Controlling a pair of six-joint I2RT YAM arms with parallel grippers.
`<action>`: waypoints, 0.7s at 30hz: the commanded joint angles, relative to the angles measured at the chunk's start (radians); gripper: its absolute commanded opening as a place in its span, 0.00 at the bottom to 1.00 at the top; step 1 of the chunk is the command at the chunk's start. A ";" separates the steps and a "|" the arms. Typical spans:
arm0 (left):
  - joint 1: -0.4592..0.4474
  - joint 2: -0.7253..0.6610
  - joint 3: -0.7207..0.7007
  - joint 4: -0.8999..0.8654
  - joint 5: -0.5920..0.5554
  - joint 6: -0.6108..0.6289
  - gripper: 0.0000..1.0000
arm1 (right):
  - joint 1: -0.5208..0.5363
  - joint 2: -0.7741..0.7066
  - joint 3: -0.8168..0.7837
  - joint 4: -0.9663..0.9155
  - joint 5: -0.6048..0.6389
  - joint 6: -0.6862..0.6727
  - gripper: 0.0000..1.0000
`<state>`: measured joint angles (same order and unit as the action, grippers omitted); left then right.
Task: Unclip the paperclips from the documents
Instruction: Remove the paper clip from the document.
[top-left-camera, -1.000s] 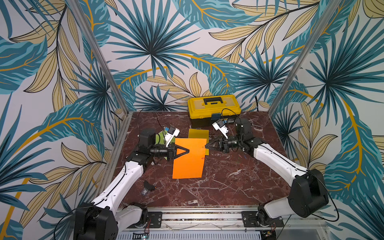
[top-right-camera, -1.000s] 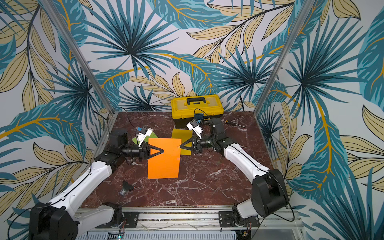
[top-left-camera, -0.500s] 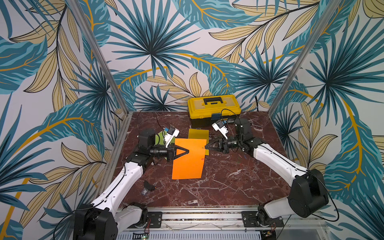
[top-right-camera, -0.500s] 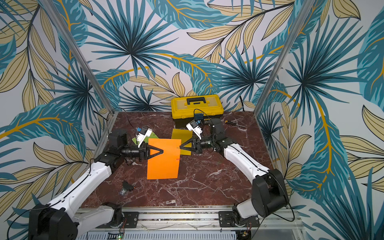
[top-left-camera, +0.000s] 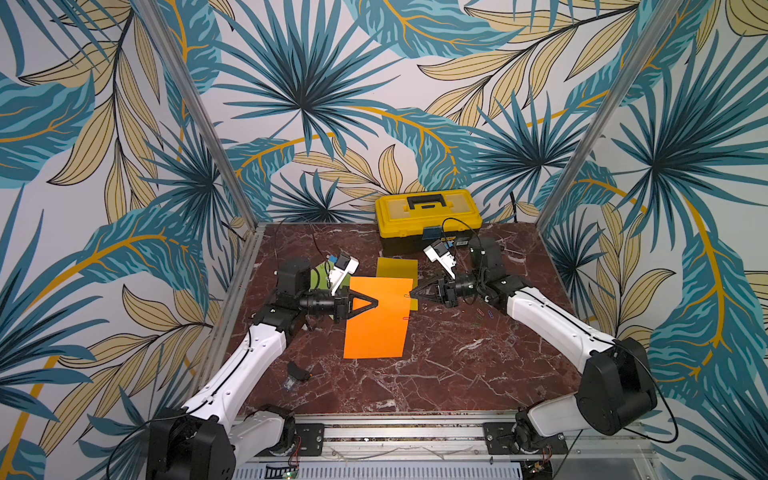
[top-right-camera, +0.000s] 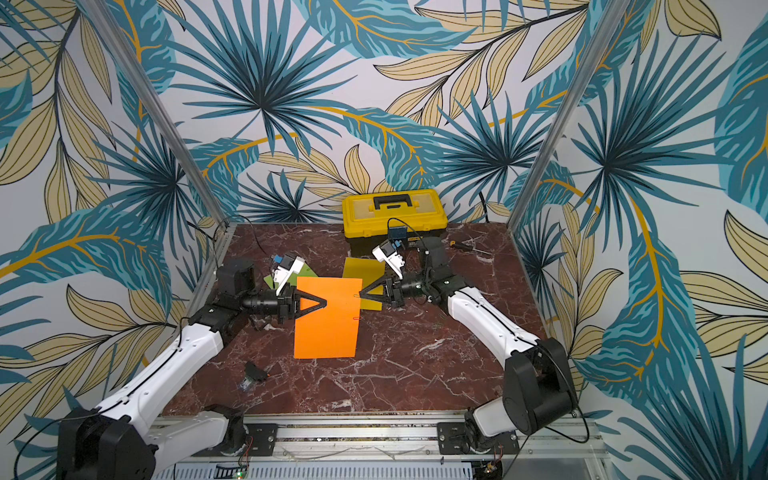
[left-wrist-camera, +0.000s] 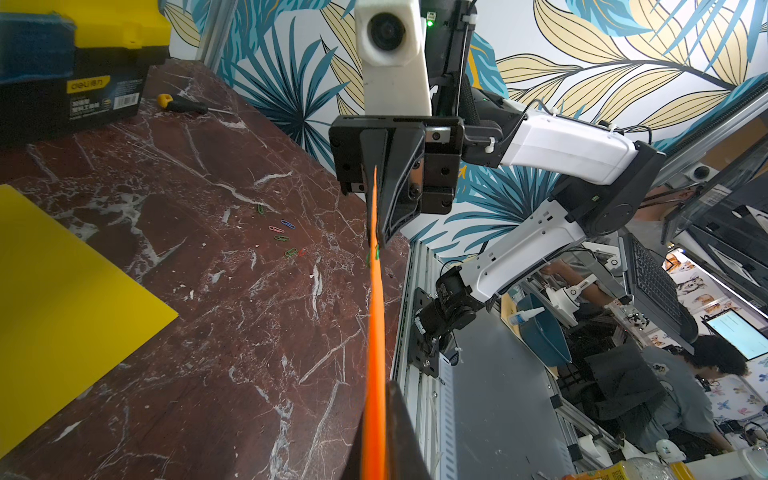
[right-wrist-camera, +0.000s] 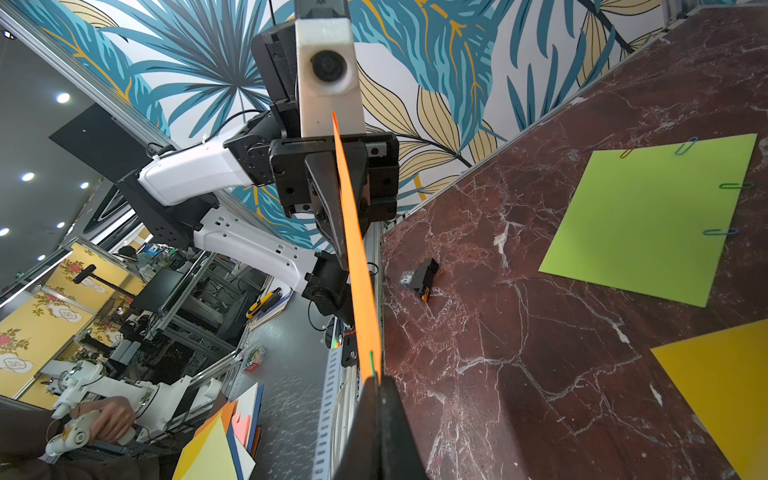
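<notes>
The orange document (top-left-camera: 376, 328) hangs upright over the table, edge-on in both wrist views (left-wrist-camera: 376, 332) (right-wrist-camera: 357, 257). My left gripper (top-left-camera: 376, 302) (left-wrist-camera: 376, 436) is shut on its left edge. My right gripper (top-left-camera: 411, 295) (right-wrist-camera: 376, 386) is shut on a green paperclip (right-wrist-camera: 372, 361) (left-wrist-camera: 377, 252) at the sheet's right edge. A red paperclip (top-left-camera: 406, 318) sits lower on that edge. The lime green document (right-wrist-camera: 648, 220) lies flat with several paperclips (right-wrist-camera: 735, 185) on its edges. The yellow document (top-left-camera: 397, 268) lies flat behind the orange one.
Several loose paperclips (top-left-camera: 484, 313) (left-wrist-camera: 282, 232) lie on the table under my right arm. A yellow-and-black toolbox (top-left-camera: 428, 216) stands at the back, with a screwdriver (top-right-camera: 461, 246) to its right. A small black object (top-left-camera: 297, 372) lies near the front left.
</notes>
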<state>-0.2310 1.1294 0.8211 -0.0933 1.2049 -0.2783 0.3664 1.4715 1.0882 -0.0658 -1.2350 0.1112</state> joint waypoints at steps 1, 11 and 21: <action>0.018 -0.025 -0.015 0.019 0.002 0.000 0.00 | -0.005 -0.030 -0.012 -0.031 0.017 -0.019 0.02; 0.019 -0.023 -0.014 0.019 0.003 0.001 0.00 | -0.011 -0.034 -0.011 -0.023 0.022 -0.012 0.03; 0.018 -0.022 -0.009 0.018 0.004 0.001 0.00 | -0.013 -0.035 -0.012 -0.018 0.025 -0.008 0.03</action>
<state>-0.2272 1.1294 0.8192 -0.0929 1.2049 -0.2783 0.3626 1.4635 1.0882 -0.0704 -1.2259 0.1116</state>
